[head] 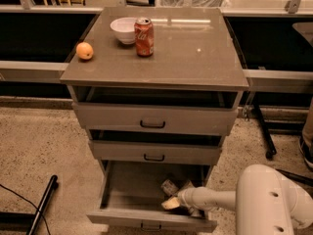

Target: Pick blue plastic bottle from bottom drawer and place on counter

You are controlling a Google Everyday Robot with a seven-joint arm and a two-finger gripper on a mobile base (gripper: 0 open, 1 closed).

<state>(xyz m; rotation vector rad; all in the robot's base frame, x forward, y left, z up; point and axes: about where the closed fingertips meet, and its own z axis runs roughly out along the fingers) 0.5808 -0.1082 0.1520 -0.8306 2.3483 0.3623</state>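
The end effector (172, 203) sits low inside the open bottom drawer (129, 190), towards its front right, at the tip of a pale arm (215, 199) reaching in from the right; whether it is apart, together or clamped on anything cannot be told. The blue plastic bottle (169, 186) lies crinkled on the drawer floor just behind the end effector; whether the two touch is unclear. Above, the middle drawer (154, 153) and top drawer (154, 119) stand slightly pulled out. On the desk (195, 58), near its back left, a red soda can (144, 36) stands upright just beside a white bowl (123, 30); an orange (84, 51) rests near the left edge.
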